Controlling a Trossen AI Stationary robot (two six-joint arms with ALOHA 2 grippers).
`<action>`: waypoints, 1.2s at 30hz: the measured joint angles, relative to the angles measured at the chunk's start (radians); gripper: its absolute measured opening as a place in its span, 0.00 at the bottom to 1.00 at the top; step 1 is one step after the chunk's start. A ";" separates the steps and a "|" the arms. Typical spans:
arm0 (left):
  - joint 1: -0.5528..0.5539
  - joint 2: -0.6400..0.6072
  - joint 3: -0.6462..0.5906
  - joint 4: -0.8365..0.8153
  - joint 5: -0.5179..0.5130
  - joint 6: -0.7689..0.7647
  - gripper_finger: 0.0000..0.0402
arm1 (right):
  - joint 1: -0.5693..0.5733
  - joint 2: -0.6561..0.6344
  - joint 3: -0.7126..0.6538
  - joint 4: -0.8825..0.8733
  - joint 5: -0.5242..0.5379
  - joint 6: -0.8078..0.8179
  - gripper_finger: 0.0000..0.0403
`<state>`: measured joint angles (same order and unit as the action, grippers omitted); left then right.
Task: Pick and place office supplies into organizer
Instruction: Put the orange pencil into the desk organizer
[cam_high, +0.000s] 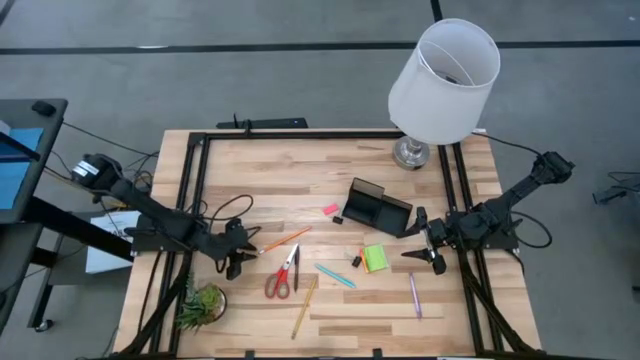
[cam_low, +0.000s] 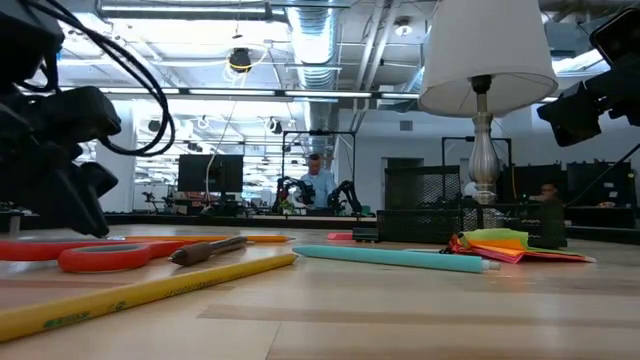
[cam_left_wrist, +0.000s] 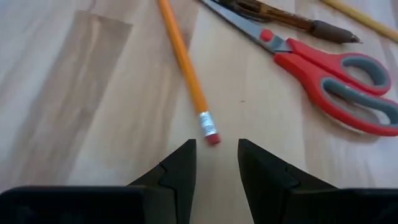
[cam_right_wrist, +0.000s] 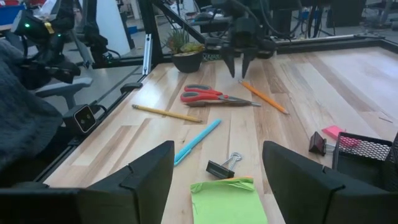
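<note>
The left tool (cam_left_wrist: 216, 163) is held low, fingers spread, at the eraser end of the orange pencil (cam_left_wrist: 185, 65); the right tool (cam_right_wrist: 217, 177) is spread over the green pad (cam_right_wrist: 227, 200).

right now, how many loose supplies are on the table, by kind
pencils: 2, orange pencil, yellow pencil
pens: 3, teal pen, purple pen, brown pen
scissors: 1
sticky-note pad: 1
pink eraser: 1
binder clips: 2
total: 10
</note>
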<state>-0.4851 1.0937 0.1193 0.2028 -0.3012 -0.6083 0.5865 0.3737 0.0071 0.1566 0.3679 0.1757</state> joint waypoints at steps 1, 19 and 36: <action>-0.006 0.011 0.008 -0.001 -0.003 -0.014 0.27 | 0.000 0.000 0.000 0.000 0.000 0.000 0.59; -0.054 0.216 0.039 0.078 -0.147 -0.125 0.25 | 0.000 0.000 0.000 0.000 0.000 0.000 0.59; -0.093 0.215 0.040 0.028 -0.144 -0.152 0.16 | 0.000 0.000 0.000 0.000 0.000 0.000 0.59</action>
<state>-0.5782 1.3090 0.1589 0.2308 -0.4454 -0.7598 0.5869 0.3737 0.0071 0.1570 0.3679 0.1757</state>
